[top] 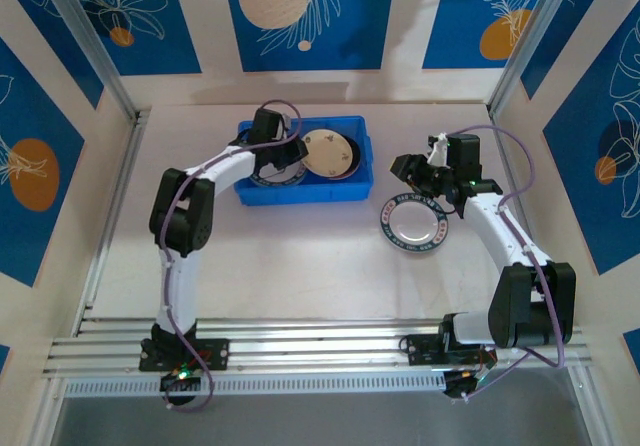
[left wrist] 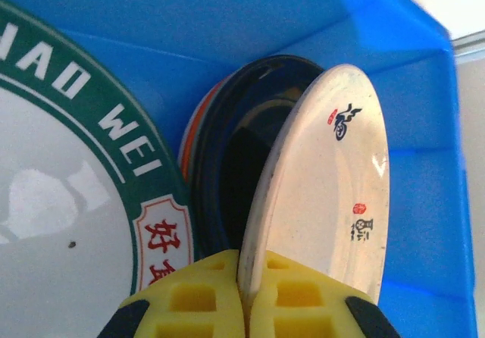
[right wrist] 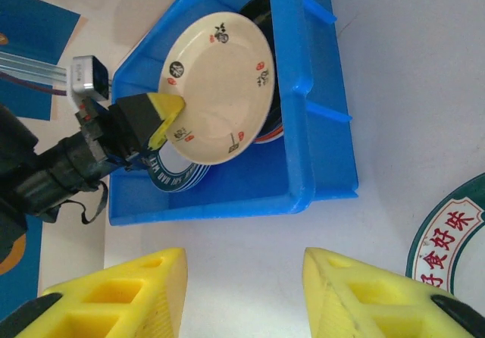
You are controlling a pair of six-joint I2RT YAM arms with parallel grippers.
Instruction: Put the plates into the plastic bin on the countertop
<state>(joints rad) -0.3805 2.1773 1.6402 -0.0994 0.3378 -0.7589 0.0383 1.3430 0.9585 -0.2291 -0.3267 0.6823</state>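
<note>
bin (top: 310, 194): smooth blue plastic, slight sheen | cream plate (left wrist: 326, 194): glossy glaze, I see highlights | green-rimmed plate (top: 411, 223): glossy white glaze | countertop (top: 300, 266): matt off-white | rails (top: 320, 351): ribbed bare metal | my right finger pads (right wrist: 129, 292): matt yellow, moulded cells

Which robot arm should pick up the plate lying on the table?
The right arm, probably. The right gripper is open, holds nothing, and is close to the green-rimmed plate on the countertop. The left gripper is busy: it is shut on the cream plate inside the blue bin.
</note>
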